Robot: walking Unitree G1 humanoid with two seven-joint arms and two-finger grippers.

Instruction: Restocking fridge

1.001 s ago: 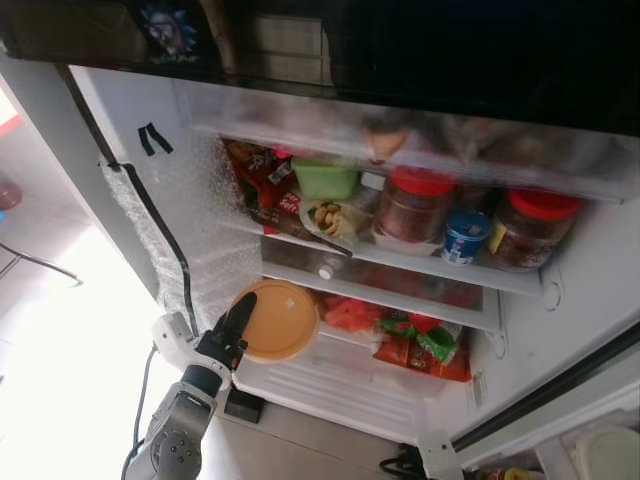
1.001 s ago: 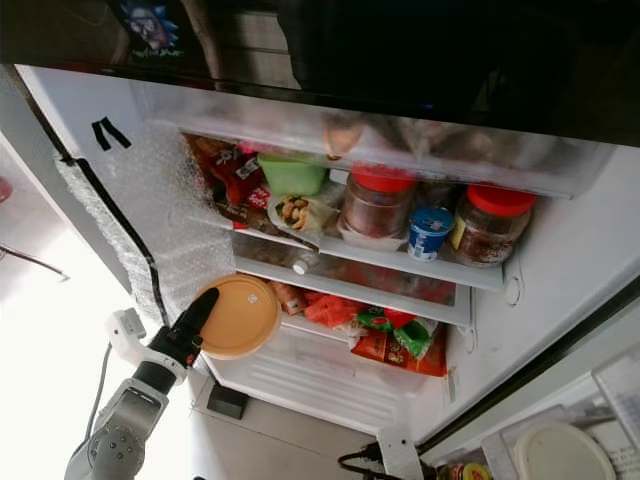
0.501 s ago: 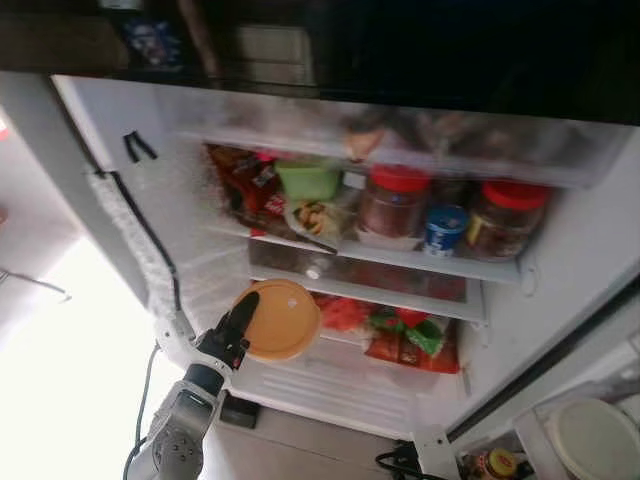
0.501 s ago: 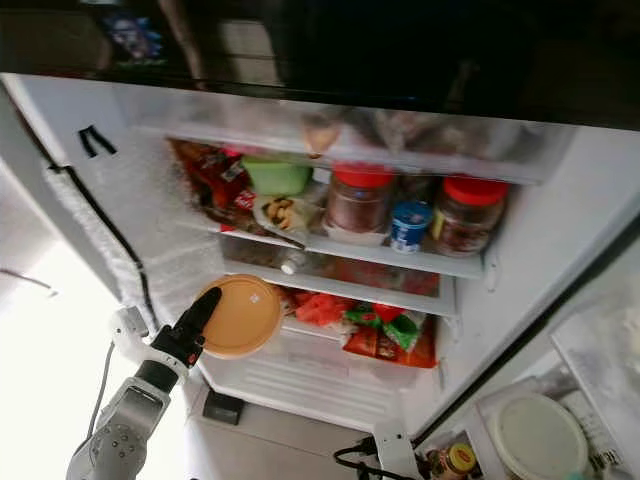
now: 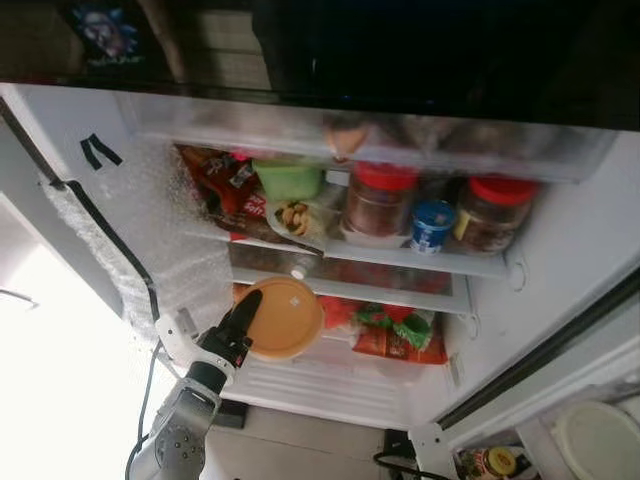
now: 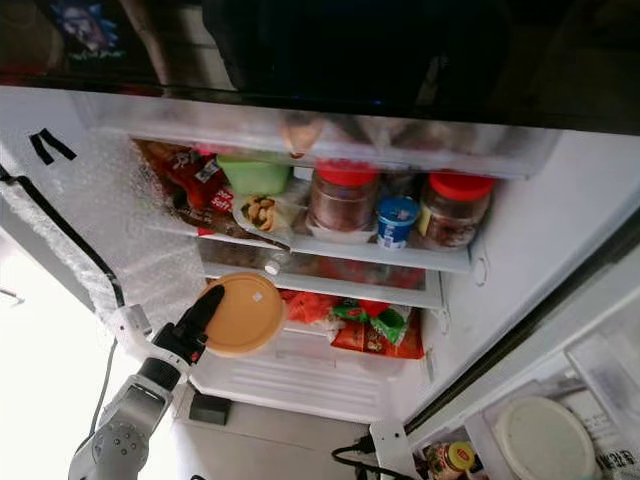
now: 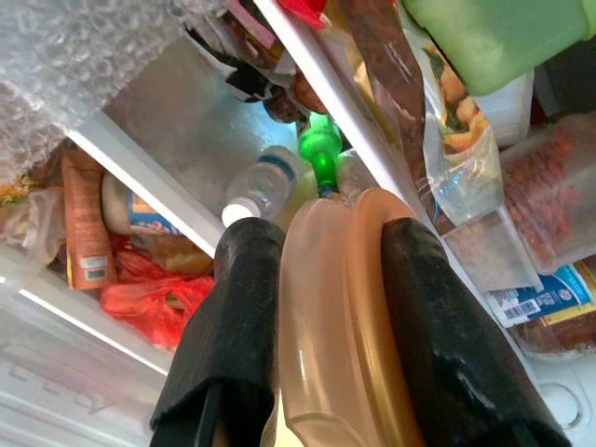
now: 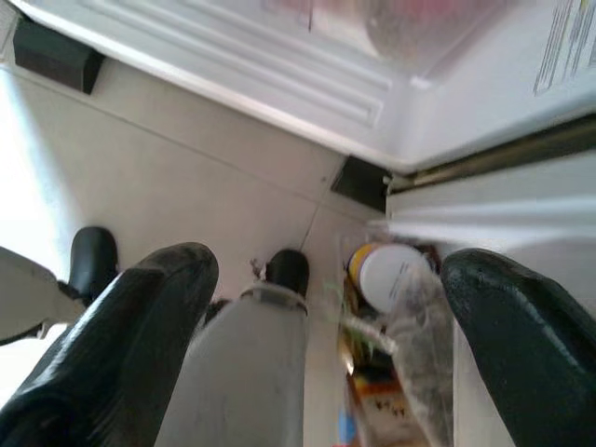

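My left gripper (image 5: 247,312) is shut on a round tan lidded container (image 5: 285,318), holding it on edge at the mouth of the fridge's lower shelf (image 5: 350,290). In the left wrist view the two black fingers (image 7: 240,307) clamp the container (image 7: 335,317) from both sides, with a water bottle (image 7: 265,186) and a green bottle (image 7: 321,149) lying behind it. Red and green packets (image 5: 395,335) lie on that shelf to the container's right. My right gripper (image 8: 326,279) hangs open over the floor with nothing between its fingers.
The upper shelf holds a green tub (image 5: 288,180), two red-lidded jars (image 5: 380,200), a blue cup (image 5: 432,225) and snack bags (image 5: 215,185). Bubble wrap (image 5: 150,230) covers the fridge's left wall. A black block (image 5: 228,413) sits on the floor. A white lidded tub (image 5: 595,435) stands at the lower right.
The camera has swung, shifting the whole fridge left in view. The left gripper keeps its hold on the container at the lower shelf, edged slightly closer to the packets.
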